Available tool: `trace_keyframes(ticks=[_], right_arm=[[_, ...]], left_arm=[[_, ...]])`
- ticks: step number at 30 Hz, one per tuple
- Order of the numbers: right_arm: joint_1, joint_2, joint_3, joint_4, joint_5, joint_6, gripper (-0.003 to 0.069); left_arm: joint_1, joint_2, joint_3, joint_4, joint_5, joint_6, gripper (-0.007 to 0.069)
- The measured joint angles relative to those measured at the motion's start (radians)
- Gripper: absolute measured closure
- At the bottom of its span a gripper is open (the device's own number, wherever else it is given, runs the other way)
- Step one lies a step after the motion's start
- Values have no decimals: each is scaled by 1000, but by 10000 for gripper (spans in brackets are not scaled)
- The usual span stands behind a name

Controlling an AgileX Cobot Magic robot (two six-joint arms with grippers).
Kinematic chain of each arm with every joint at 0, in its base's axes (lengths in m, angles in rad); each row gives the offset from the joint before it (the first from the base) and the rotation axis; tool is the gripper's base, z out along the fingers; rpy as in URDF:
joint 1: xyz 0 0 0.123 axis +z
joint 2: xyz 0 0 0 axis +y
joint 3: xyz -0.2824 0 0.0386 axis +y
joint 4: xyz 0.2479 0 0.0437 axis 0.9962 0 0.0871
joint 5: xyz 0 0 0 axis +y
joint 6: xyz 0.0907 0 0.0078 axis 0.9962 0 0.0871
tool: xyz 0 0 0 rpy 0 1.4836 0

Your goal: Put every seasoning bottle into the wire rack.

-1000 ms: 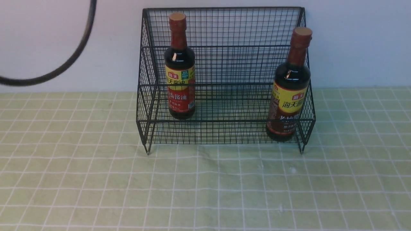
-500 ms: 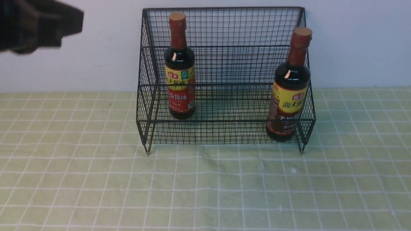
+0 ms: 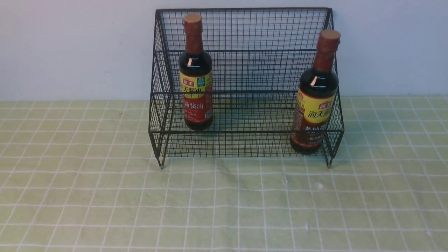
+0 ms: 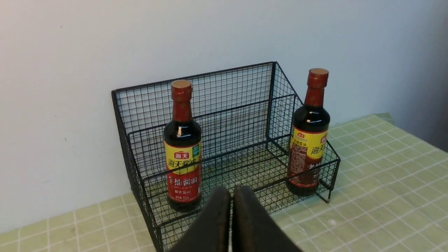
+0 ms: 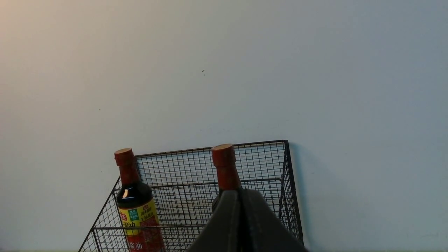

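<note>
On green checked cloth [image 3: 105, 196], rack [image 3: 245, 70] holds 2 bottles [image 3: 196, 73]; both tools [image 4: 231, 196] [image 5: 239, 199] closed, empty.

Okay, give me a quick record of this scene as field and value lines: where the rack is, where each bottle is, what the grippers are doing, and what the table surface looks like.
rack: black wire rack, two tiers, against the wall
left bottle: upright, upper tier of the rack, robot's left end
right bottle: upright, lower tier, robot's right end, browner label
left gripper: fingers shut, empty, back from the rack
right gripper: fingers shut, empty, raised, back from the rack
tablecloth: green with white grid
task state: both bottles in the rack
</note>
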Motion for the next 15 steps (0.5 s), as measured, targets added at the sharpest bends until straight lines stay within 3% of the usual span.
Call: trace_keyframes(ticks=[9,15], right_arm=[[0,0,0,0,0,0,672],[0,0,0,0,0,0,672]], left_arm=[[0,-51,2,42,31,7,631],[30,-111,119,160,-52,-19,631]])
